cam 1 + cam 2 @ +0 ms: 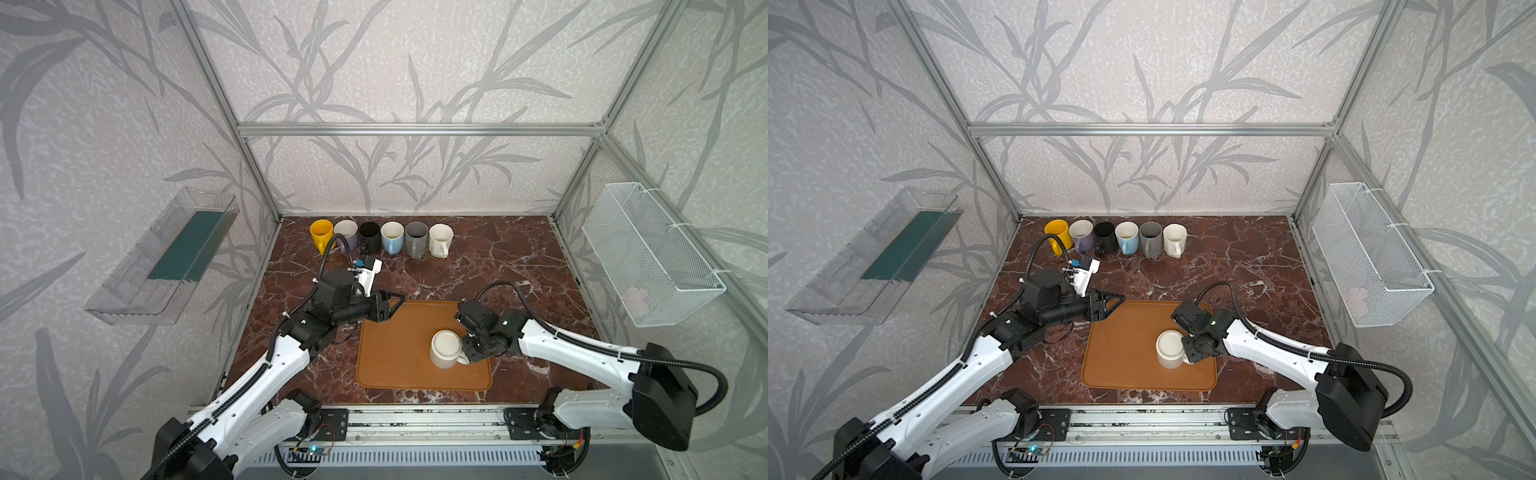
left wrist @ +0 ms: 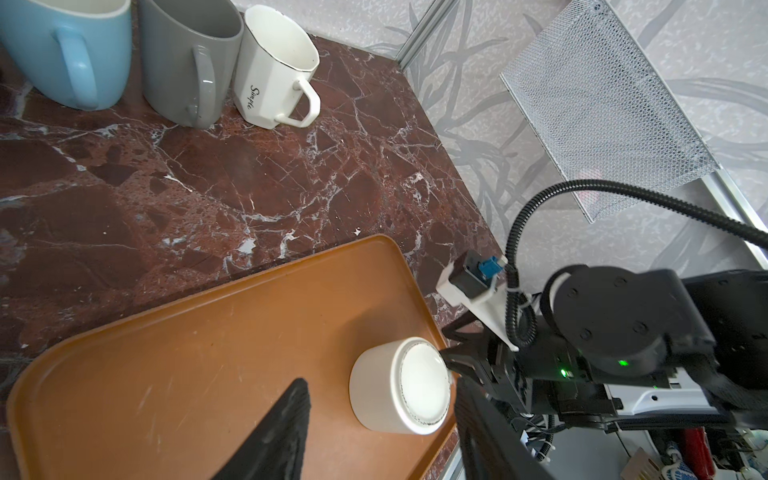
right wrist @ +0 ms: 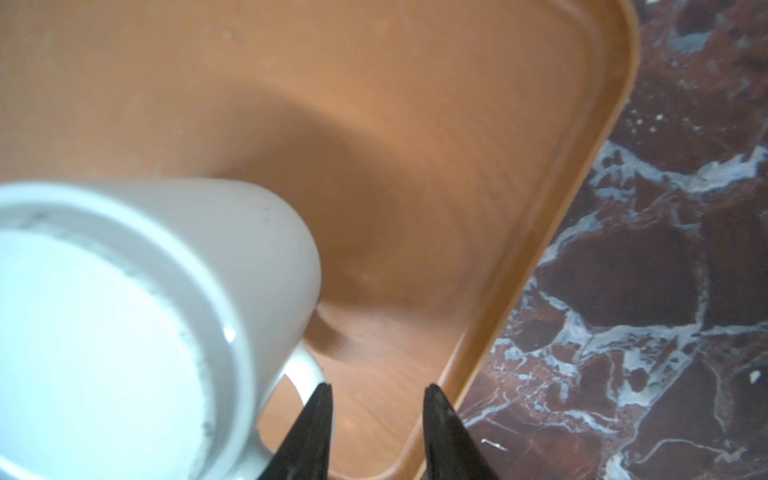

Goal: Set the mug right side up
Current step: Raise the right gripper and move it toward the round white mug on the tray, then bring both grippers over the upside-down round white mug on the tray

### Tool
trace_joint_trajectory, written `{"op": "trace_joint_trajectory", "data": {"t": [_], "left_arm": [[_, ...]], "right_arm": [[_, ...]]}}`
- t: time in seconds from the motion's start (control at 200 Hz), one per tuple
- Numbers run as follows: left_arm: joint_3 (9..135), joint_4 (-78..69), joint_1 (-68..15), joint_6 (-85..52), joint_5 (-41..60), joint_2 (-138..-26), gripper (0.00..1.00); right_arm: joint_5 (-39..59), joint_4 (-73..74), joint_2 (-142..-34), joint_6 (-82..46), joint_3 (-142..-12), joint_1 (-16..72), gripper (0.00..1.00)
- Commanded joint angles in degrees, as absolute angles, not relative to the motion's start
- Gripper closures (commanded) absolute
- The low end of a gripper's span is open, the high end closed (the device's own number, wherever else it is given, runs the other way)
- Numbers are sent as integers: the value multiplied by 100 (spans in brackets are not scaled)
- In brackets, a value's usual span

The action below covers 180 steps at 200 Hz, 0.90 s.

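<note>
Looking down through both top views, I see the plain white ceramic mug [image 1: 444, 349] standing upside down, flat base up, on the orange-brown plastic tray [image 1: 395, 365], towards the tray's right side. The tray lies on the red-brown marble bench [image 1: 498, 257]. The mug's looped handle [image 3: 305, 370] points at my right arm.

My right tool [image 3: 379, 388] sits low beside that handle. Through the right wrist camera its two black fingers stand apart with only bare tray between them, gripping nothing. One fingertip [image 3: 324, 395] is just beside the handle's outer curve; I cannot tell whether it touches. In the top views the arm's wrist covers the fingers.

My left tool [image 1: 395, 307] hangs over the tray's far left corner, well apart from the mug, with its fingers spread and empty. The left wrist camera looks across the tray at the mug [image 2: 399, 386] and its upturned base.

Against the back wall six upright mugs stand in a row on the bench: a yellow mug [image 1: 321, 232], a lilac mug [image 1: 345, 230], a black mug [image 1: 369, 235], a light blue mug [image 1: 392, 235], a grey mug [image 1: 416, 237] and a white angular mug [image 1: 440, 239] lettered "Simple". A white wire basket [image 1: 648, 257] hangs on the right wall and a clear plastic bin [image 1: 162, 257] on the left wall.
</note>
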<state>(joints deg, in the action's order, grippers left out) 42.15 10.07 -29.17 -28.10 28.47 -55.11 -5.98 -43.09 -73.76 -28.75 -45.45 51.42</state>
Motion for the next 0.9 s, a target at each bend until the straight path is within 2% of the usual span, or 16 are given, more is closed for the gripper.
{"op": "trace_joint_trajectory", "data": {"t": [0.0,0.295,0.57,0.715,0.895], "left_arm": [[4198,1275,-2957,-2671,2560,-5531,42],[3989,2004,-3270,-2823,1710,-5528,44],[3894,2664,-3542,-3096,710,-5502,46],[3867,2767,-3696,-3207,481,-5521,47],[3880,2926,-3858,-3226,256,-5706,47]], "right_arm": [[-537,-4486,-7268,-3309,-4464,5571,63],[-170,-3568,-7615,-3972,-4727,6454,65],[165,-2101,-8011,-4451,-4843,6513,65],[1,-1495,-8382,-4479,-5019,6517,65],[261,-890,-8894,-4237,-5325,6365,65]]}}
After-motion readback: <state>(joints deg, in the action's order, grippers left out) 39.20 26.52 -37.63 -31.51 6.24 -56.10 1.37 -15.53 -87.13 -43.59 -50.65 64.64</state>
